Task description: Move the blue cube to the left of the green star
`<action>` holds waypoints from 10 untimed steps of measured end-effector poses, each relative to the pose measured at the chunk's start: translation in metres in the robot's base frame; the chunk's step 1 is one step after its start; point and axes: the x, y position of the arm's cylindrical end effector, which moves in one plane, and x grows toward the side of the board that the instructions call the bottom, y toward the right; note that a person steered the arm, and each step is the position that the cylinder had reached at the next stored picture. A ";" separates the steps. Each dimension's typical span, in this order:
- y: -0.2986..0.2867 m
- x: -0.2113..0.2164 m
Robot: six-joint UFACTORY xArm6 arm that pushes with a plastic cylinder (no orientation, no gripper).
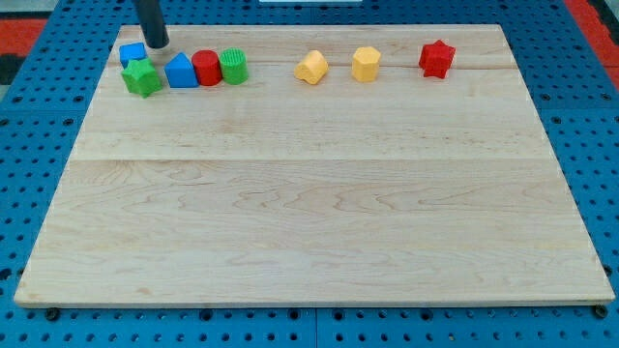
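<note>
The blue cube (132,53) sits just above the green star (142,77), touching it, a bit to its left. My tip (158,44) is a bare rod with no claw, beside the cube's right. The job looks nearly done; the cube is down on the board.

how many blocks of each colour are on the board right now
blue: 2, blue cube and blue triangle
green: 2, green star and green cylinder
red: 2, red cylinder and red star
yellow: 2, and
total: 8

Blue cube (132,53) touching green star (142,77)
</note>
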 end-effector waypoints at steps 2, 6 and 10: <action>-0.004 0.000; -0.080 0.020; -0.081 0.116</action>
